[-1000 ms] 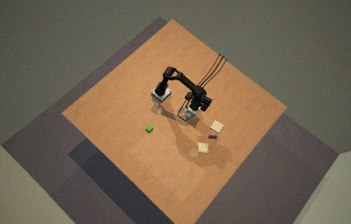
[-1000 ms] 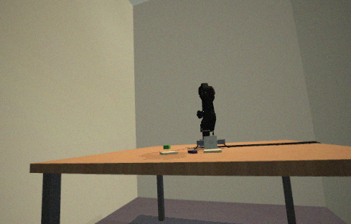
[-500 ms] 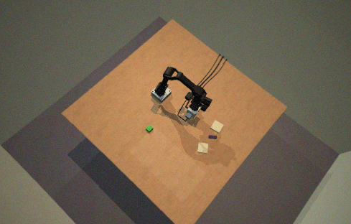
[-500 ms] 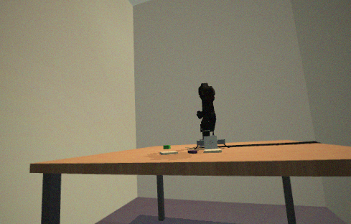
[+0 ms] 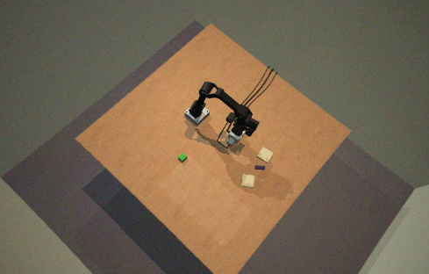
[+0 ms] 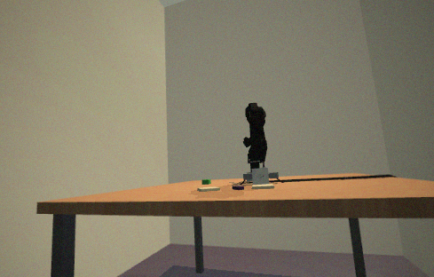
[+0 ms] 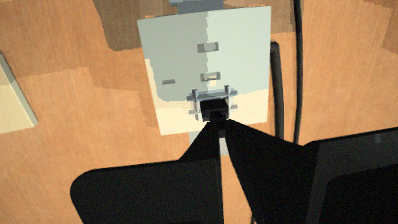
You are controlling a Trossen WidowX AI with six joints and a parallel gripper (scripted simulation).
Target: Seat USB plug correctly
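Observation:
The power cube (image 5: 235, 137) (image 6: 260, 176) (image 7: 242, 60) stands upright with its pale top facing the wrist camera. Slots show in that top, and a raised metal frame (image 7: 196, 106) surrounds the socket near its lower edge. The black USB plug (image 7: 214, 108) stands inside this frame. My gripper (image 7: 219, 128) is shut on the plug, directly over the socket. The fingertips cover part of the plug. How deep the plug sits and which way round it is cannot be told. In the top and exterior views the plug is hidden or too small to see.
Cream pads (image 5: 265, 155) (image 6: 209, 189) (image 7: 15, 102) and a dark purple piece (image 5: 260, 167) (image 6: 238, 187) lie near the cube. A green block (image 5: 182, 157) (image 6: 206, 182) lies farther off. Black cables (image 5: 258, 90) (image 7: 298, 75) run beside the cube.

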